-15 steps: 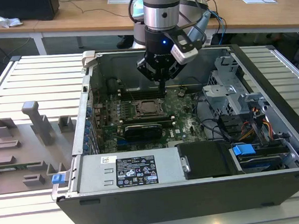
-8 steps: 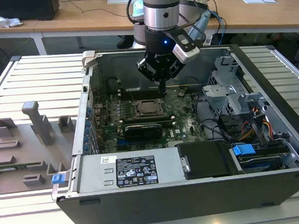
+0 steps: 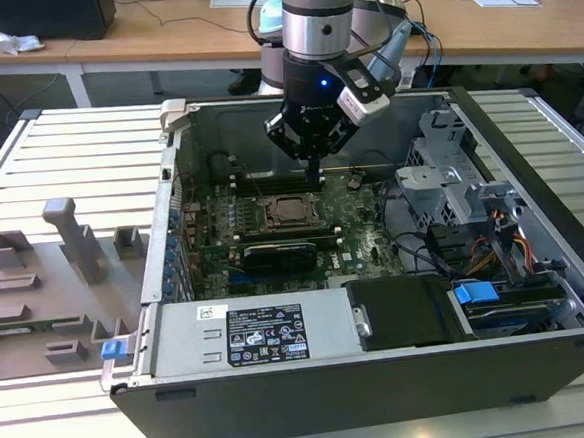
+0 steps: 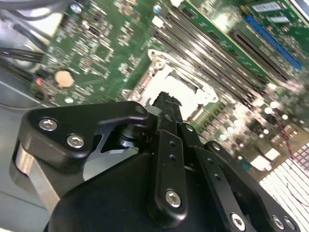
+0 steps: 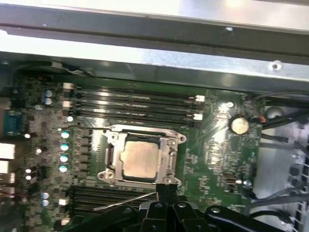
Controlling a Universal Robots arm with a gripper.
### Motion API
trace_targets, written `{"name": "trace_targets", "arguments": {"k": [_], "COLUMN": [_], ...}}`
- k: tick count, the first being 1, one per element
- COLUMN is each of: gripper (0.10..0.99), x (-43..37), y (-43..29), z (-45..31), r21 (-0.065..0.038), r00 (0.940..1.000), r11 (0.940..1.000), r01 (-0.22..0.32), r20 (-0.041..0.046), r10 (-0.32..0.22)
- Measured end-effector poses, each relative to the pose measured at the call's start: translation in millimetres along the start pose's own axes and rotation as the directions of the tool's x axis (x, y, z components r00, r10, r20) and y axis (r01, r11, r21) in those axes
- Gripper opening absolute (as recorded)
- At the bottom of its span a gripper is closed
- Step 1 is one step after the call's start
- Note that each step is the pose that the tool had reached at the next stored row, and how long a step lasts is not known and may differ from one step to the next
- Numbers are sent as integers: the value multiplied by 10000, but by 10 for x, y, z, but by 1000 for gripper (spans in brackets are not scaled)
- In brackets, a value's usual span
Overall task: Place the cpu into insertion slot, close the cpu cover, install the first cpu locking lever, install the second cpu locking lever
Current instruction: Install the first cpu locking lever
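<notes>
Gripper (image 3: 314,177), fingers (image 4: 166,111) together and empty, by the cpu cover (image 5: 169,150), open case (image 3: 384,383) on slatted table (image 3: 66,145), desks (image 3: 159,38) behind.

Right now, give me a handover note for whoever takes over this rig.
Gripper: shut, holding nothing, tips at the edge of the insertion slot.
The cpu sits in the slot; the cpu cover lies closed over it.
Done: cpu placed, cover closed.
Left: both locking levers, it seems; one thin lever angles away from the slot, apparently unlatched.
</notes>
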State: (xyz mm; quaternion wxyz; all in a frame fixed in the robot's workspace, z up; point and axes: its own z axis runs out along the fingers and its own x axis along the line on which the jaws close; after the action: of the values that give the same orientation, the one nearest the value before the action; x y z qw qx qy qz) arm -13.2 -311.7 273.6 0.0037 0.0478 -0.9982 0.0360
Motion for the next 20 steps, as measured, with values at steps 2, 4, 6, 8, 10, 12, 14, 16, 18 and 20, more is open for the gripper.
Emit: {"name": "trace_targets", "arguments": {"k": [2, 4, 6, 8, 10, 12, 14, 16, 18, 20], "gripper": [106, 106, 106, 106, 106, 106, 106, 106, 106, 106], "x": [1, 0, 13, 49, 98, 157, 220, 273, 329, 384], "y": [0, 0, 1, 5, 9, 15, 21, 26, 31, 37], "z": [-1, -1, 0, 1, 1, 1, 2, 1, 2, 2], "r21": [-2, -3, -5, -6, -4, -4, -4, -3, -4, -4], "r00": [10000, 10000, 10000, 10000, 10000, 10000, 10000, 10000, 10000, 10000], "r11": [10000, 10000, 10000, 10000, 10000, 10000, 10000, 10000, 10000, 10000], "r01": [1, 3, 4, 3, 3, 2, 4, 3, 4, 2], "r20": [-41, -50, -49, -50, -50, -51, -50, -51, -50, -50], "r10": [-1, -3, -4, -3, -4, -2, -4, -3, -4, -3]}}
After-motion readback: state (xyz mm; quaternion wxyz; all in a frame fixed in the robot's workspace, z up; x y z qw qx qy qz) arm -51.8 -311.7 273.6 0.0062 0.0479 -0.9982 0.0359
